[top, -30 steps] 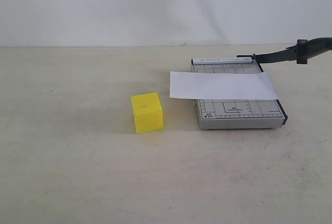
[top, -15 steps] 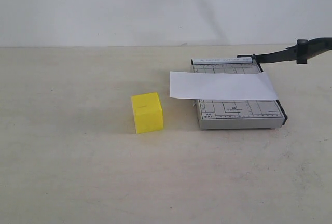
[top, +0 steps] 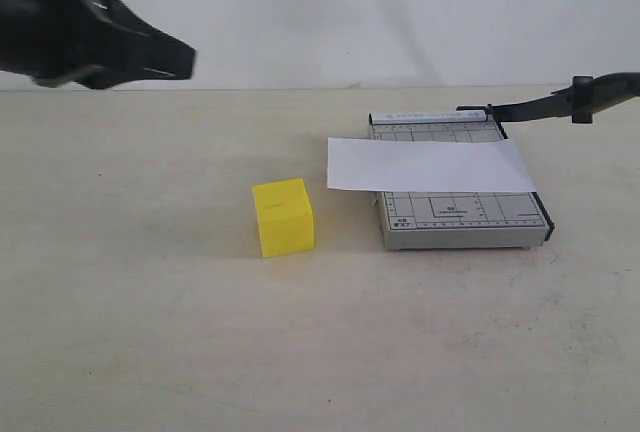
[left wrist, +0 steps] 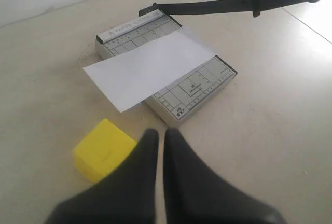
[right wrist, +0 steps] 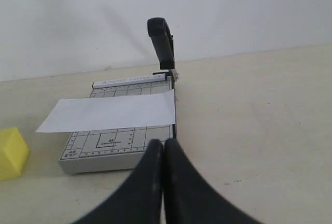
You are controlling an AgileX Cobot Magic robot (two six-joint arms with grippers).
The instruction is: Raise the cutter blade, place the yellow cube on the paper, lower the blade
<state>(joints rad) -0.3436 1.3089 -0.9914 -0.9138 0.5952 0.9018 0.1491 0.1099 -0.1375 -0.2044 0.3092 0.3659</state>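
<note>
The yellow cube (top: 284, 216) rests on the table, left of the grey cutter board (top: 470, 214). White paper (top: 430, 165) lies across the board and overhangs its left side. The cutter blade (top: 545, 104) stands raised, its black handle pointing up and to the right. My left gripper (top: 185, 62) hovers high at the upper left, well away from the cube, shut and empty. In the left wrist view its fingers (left wrist: 160, 133) meet just right of the cube (left wrist: 101, 149). My right gripper (right wrist: 164, 143) is shut with nothing in it, some way in front of the board, facing the raised blade (right wrist: 163, 42).
A beige table (top: 150, 332) carries everything, with a white wall (top: 320, 12) behind it.
The left arm has come into the exterior view at the upper left. Cube, paper and blade have not moved.
</note>
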